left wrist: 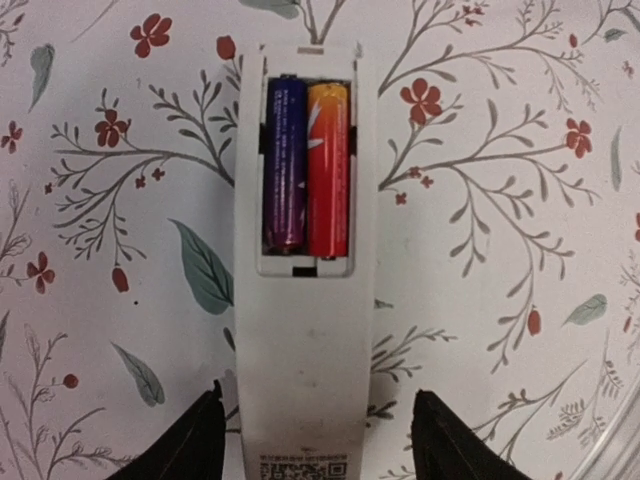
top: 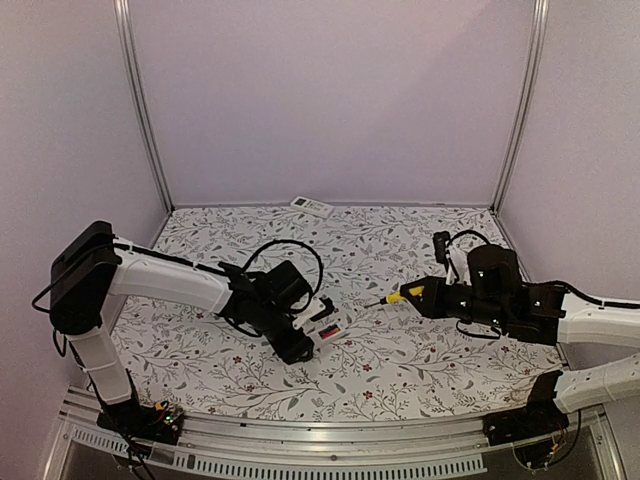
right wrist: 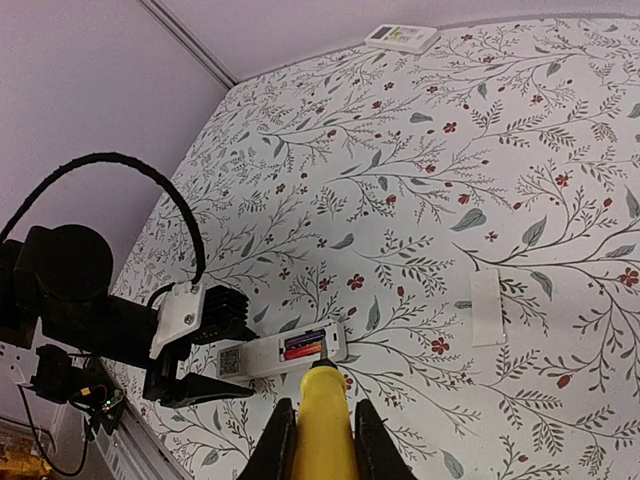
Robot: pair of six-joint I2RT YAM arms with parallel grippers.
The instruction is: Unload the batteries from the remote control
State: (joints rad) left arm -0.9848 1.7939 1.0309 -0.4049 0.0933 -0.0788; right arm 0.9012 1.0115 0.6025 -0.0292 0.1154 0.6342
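Remote control [left wrist: 300, 330] lies back-up on the floral tabletop [left wrist: 520, 250], its long axis running straight out from the left end effector [left wrist: 318, 440], whose open jaws straddle its near end. Two batteries [left wrist: 307, 165], purple and red-orange, lie lengthwise in its uncovered bay. Right end effector [right wrist: 320, 440] grips a yellow screwdriver [right wrist: 322, 400]. Pale walls [top: 330, 100] surround the tabletop.

I can read no word or number in any view. The remote [left wrist: 300, 380] carries a square code label [left wrist: 300, 467] with tiny print on its back, cut off by the frame's edge and too small for me to make out. The batteries [left wrist: 307, 170] show colour bands but no legible brand.
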